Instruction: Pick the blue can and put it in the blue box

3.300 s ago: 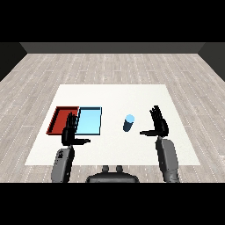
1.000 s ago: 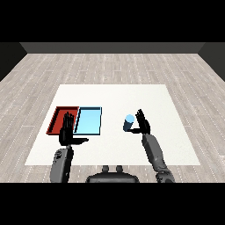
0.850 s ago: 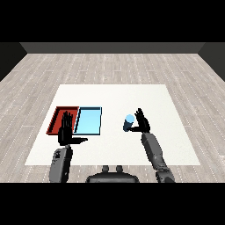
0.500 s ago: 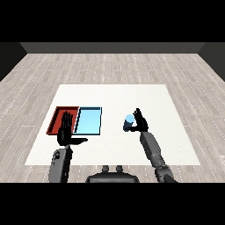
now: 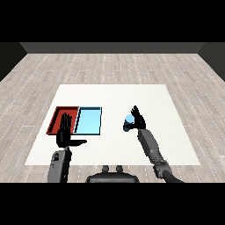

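Two shallow rectangular trays lie side by side on the left part of the white table (image 5: 114, 94), touching along their long edges: the red tray (image 5: 58, 115) on the outside and the light blue tray (image 5: 89, 120) toward the middle. Over the near end of the red tray the left hand (image 5: 65, 134) stands upright on its grey forearm, palm flat, fingers straight and spread, thumb stuck out sideways toward the light blue tray; it holds nothing. Well to the right of the trays, near the middle of the table, stands the small blue cylindrical can (image 5: 128, 122), upright, outside both trays. The right hand (image 5: 138, 119) is against the can's right side, open and upright, its fingers not yet wrapped round the can.
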